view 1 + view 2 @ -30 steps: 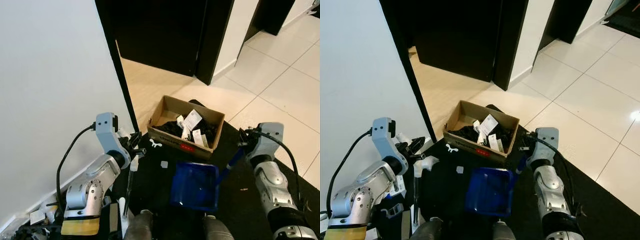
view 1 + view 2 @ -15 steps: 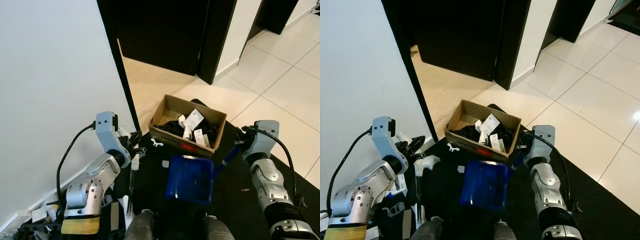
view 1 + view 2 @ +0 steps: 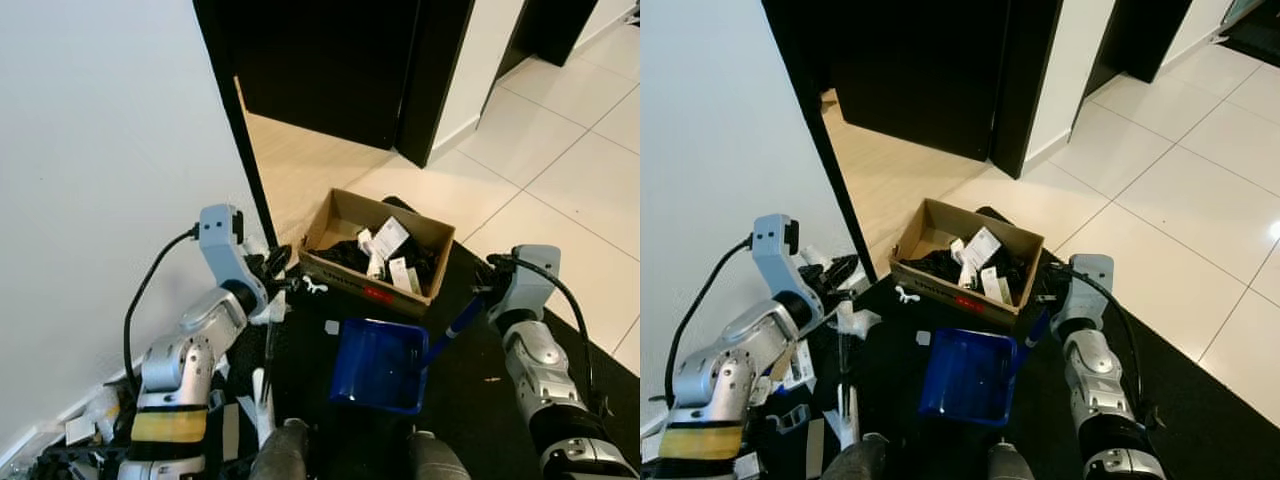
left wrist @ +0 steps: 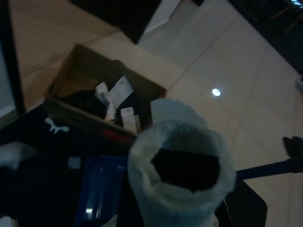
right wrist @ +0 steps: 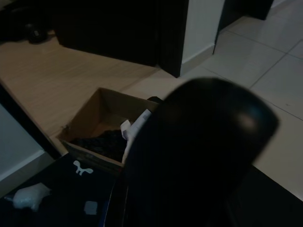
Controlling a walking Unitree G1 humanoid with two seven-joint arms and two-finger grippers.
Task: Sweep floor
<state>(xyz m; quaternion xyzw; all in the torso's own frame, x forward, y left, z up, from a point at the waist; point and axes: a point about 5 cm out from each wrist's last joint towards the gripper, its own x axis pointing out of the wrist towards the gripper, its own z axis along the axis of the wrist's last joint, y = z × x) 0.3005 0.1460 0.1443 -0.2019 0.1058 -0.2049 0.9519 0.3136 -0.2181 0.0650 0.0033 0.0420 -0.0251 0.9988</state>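
Note:
A blue dustpan [image 3: 380,362] lies on the black mat [image 3: 470,405], just short of a cardboard box [image 3: 330,215] of dark items and white tags. My right gripper [image 3: 478,297] is shut on the dustpan's blue handle [image 3: 450,330] at the right. My left gripper [image 3: 278,275] is shut on a thin white brush handle [image 3: 267,350] that runs down to the mat left of the dustpan. In the left wrist view its foam-wrapped end [image 4: 182,189] is close up. Small white scraps [image 3: 331,326] lie on the mat between box and dustpan.
A white wall [image 3: 100,150] stands at my left, its dark corner edge beside the box. Behind the box a dark doorway [image 3: 330,60] opens onto a wooden floor. Glossy tiles [image 3: 570,180] spread to the right. Loose clutter [image 3: 80,430] lies by the wall at lower left.
The dustpan, tilted half a second ago, is level again on the mat. My left arm has moved slightly forward.

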